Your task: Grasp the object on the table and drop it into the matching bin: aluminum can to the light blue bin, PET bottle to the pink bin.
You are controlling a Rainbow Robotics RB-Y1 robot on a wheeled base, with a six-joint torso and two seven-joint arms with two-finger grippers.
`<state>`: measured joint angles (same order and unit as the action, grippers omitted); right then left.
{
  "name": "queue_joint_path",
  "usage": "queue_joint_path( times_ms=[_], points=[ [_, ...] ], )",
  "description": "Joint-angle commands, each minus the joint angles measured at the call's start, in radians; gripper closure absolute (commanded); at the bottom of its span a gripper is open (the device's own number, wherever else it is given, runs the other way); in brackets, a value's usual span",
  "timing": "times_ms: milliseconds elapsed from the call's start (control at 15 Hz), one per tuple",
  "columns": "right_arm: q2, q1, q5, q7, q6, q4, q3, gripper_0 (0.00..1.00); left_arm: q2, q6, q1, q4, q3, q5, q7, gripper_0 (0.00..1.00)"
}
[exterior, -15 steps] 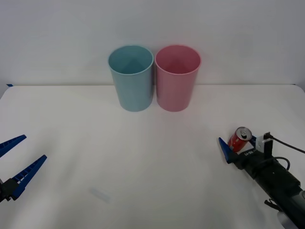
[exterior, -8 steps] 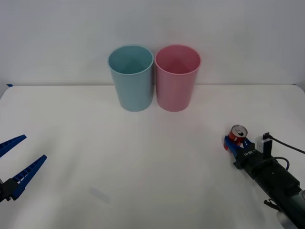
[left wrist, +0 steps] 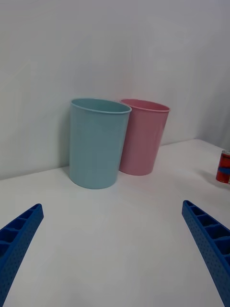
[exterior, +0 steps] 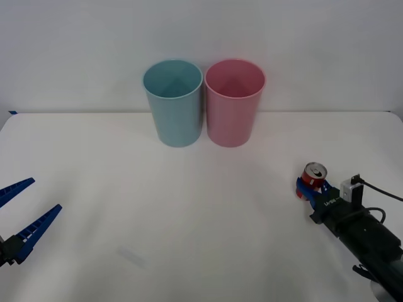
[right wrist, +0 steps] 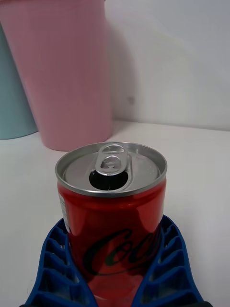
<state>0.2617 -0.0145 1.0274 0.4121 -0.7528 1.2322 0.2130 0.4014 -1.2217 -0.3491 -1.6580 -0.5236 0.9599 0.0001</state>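
A small red aluminum can (exterior: 313, 177) with a silver top stands upright at the right side of the white table (exterior: 189, 207). My right gripper (exterior: 310, 188) is shut on the can (right wrist: 112, 216), its blue fingers (right wrist: 165, 268) pressed against both sides of the lower body. The light blue bin (exterior: 174, 102) and the pink bin (exterior: 233, 102) stand side by side at the back centre, touching or nearly so. My left gripper (exterior: 19, 217) hangs open and empty at the table's left edge. The left wrist view has both bins (left wrist: 98, 142) ahead and the can (left wrist: 223, 167) far off.
A white wall rises right behind the bins. Open table surface lies between the can and the bins and across the whole middle. A faint smudge (exterior: 132, 256) marks the table front left.
The right gripper's fingers closed around the can, which went from upright between open fingers to held in the grip. The left arm stayed still.
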Motion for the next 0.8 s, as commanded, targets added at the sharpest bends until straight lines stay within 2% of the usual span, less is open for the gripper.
queue_joint_path(
  times_ms=[67,333,667,800],
  points=[
    [0.024,-0.055,-0.006,-0.078,0.003,0.095,-0.034,1.00,0.000,0.000,0.000,0.000,0.000,0.000,0.000,0.00],
    [0.096,-0.145,-0.033,-0.220,0.038,0.274,-0.113,1.00,0.000,0.000,0.000,0.000,0.000,0.000,0.000,0.00],
    [0.154,-0.179,-0.033,-0.386,0.055,0.423,-0.153,1.00,0.000,0.000,0.000,0.000,0.000,0.000,0.000,0.00],
    [0.163,-0.179,-0.010,-0.449,0.061,0.480,-0.153,1.00,0.000,0.000,0.000,0.000,0.000,0.000,0.000,0.00]
  ],
)
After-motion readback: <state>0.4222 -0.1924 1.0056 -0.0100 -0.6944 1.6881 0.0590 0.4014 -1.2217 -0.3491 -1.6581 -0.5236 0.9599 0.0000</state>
